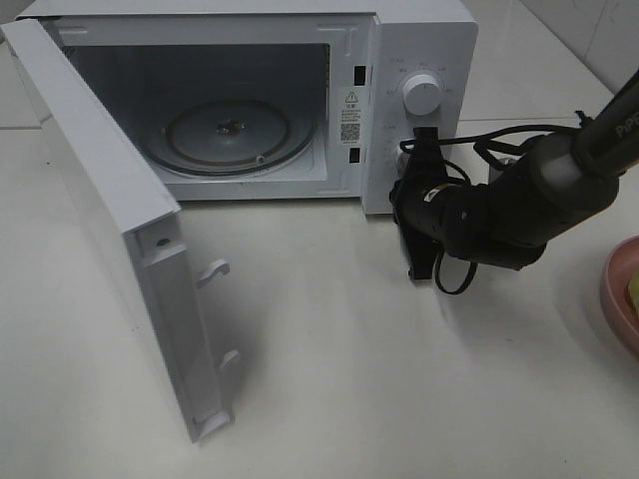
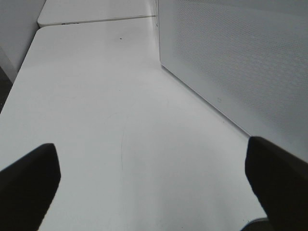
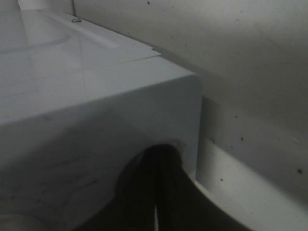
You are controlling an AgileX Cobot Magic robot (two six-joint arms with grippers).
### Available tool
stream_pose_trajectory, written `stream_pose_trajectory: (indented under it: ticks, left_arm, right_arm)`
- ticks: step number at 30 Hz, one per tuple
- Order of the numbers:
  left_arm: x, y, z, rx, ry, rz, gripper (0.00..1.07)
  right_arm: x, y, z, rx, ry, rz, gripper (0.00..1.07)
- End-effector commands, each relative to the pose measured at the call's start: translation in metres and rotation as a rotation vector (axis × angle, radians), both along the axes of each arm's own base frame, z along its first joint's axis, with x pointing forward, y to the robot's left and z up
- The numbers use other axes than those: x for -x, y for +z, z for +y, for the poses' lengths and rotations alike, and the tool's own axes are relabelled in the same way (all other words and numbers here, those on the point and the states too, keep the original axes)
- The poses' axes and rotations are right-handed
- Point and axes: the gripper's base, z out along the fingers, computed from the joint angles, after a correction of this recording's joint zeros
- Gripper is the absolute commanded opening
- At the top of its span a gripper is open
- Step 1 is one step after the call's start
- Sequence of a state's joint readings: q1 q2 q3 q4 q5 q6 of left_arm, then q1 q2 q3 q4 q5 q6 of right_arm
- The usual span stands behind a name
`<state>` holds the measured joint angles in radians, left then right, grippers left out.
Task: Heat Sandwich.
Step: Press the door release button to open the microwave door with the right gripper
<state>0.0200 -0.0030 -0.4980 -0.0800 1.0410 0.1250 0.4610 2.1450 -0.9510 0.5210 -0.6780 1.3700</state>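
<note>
While microwave door (image 1: 100, 190) stands open overhead | left fingers (image 2: 29, 180) apart, wrist view only | right fingers (image 3: 144, 192) together by control panel (image 1: 444, 50)

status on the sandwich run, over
left gripper open, empty, beside the microwave. right gripper shut, empty, at the control panel. sandwich a sliver on the pink plate, far right, untouched. door open, nothing blocking the cavity.

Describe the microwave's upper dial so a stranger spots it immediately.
Find the white microwave with its door open. On the control strip right of the cavity, the round white dial sits near the top, just above the black right hand at the panel.
</note>
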Motion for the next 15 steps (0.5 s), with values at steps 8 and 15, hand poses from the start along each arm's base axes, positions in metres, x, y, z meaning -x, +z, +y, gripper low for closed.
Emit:
stream_pose_trajectory:
  ticks: [8,15]
  left_arm:
    - [0.004,0.0,0.0,0.008,0.004,-0.029,1.0]
    - [0.004,0.0,0.0,0.008,0.004,-0.029,1.0]
  right_arm:
    - [-0.026,0.036,-0.007,0.015,0.005,-0.222,0.0]
    - [-0.008,0.033,-0.009,-0.003,0.047,-0.125,0.0]
